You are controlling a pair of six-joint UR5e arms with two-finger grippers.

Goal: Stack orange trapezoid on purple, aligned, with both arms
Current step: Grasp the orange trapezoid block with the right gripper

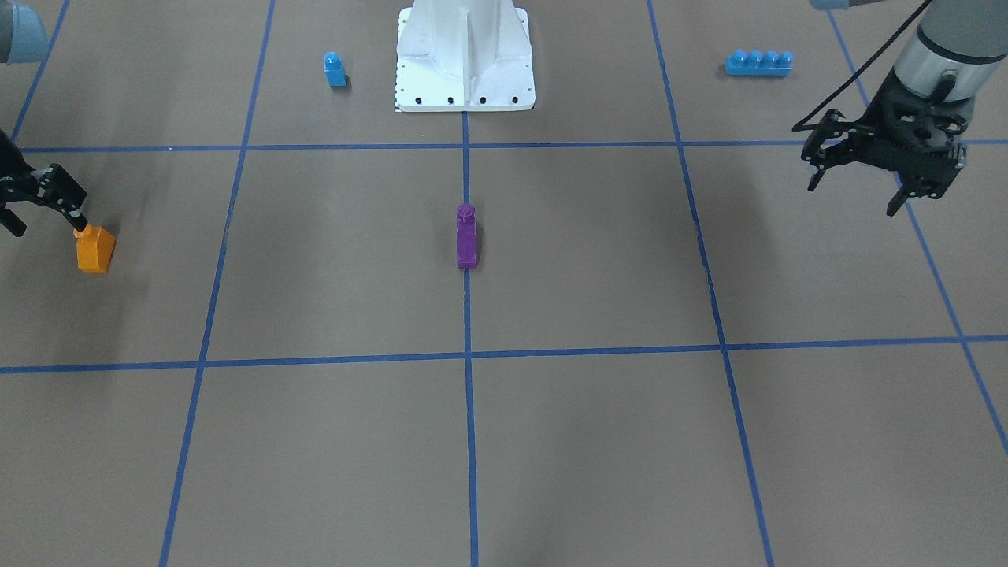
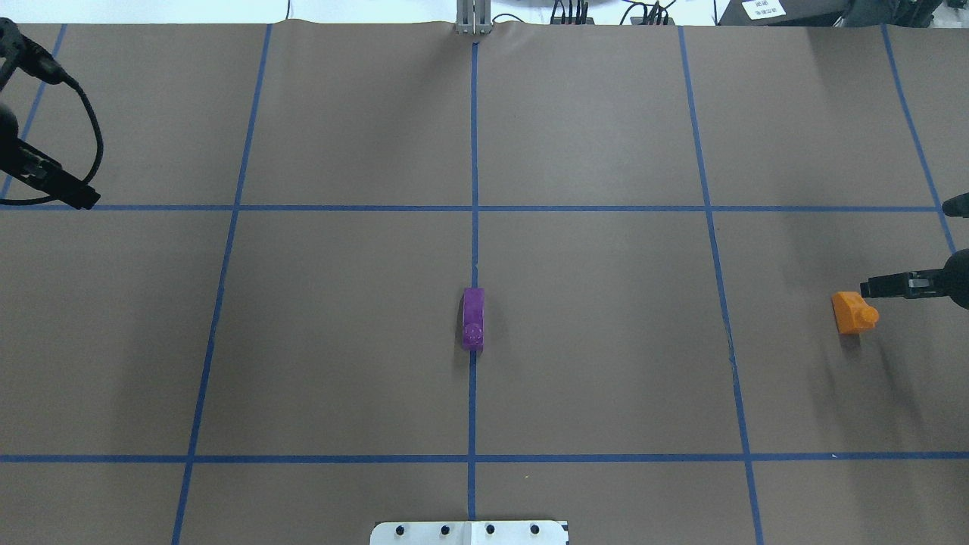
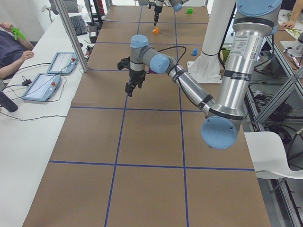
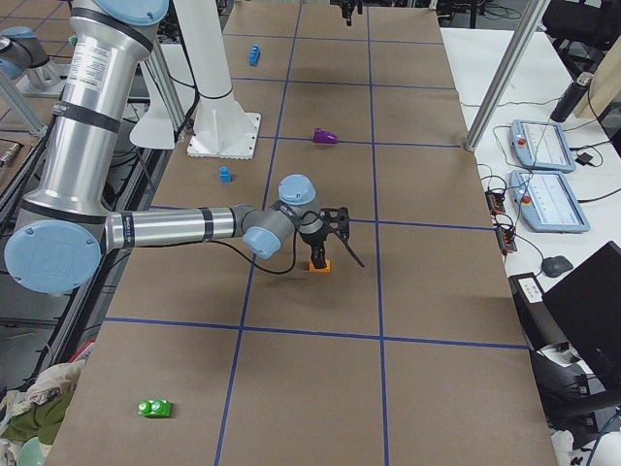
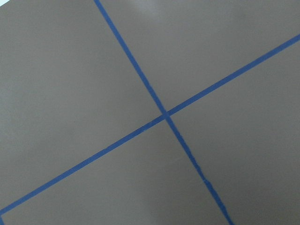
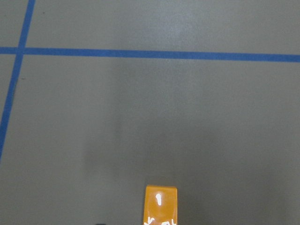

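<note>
The orange trapezoid (image 1: 94, 250) stands on the table at the robot's far right, stud up; it also shows in the overhead view (image 2: 854, 312) and at the bottom of the right wrist view (image 6: 161, 204). My right gripper (image 1: 47, 227) hangs over it, open, with one fingertip (image 1: 77, 220) at the stud. Whether that fingertip touches the stud I cannot tell. The purple block (image 1: 466, 236) lies on the centre tape line (image 2: 473, 318), far from both grippers. My left gripper (image 1: 854, 197) is open and empty, held above the table at the robot's far left (image 3: 130, 87).
The white pedestal base (image 1: 465, 59) stands at the robot's side. A small blue single-stud block (image 1: 335, 69) and a blue four-stud brick (image 1: 758, 63) sit beside it. A green block (image 4: 155, 408) lies off at the table's right end. Operator tablets (image 4: 543, 146) lie beyond the far edge.
</note>
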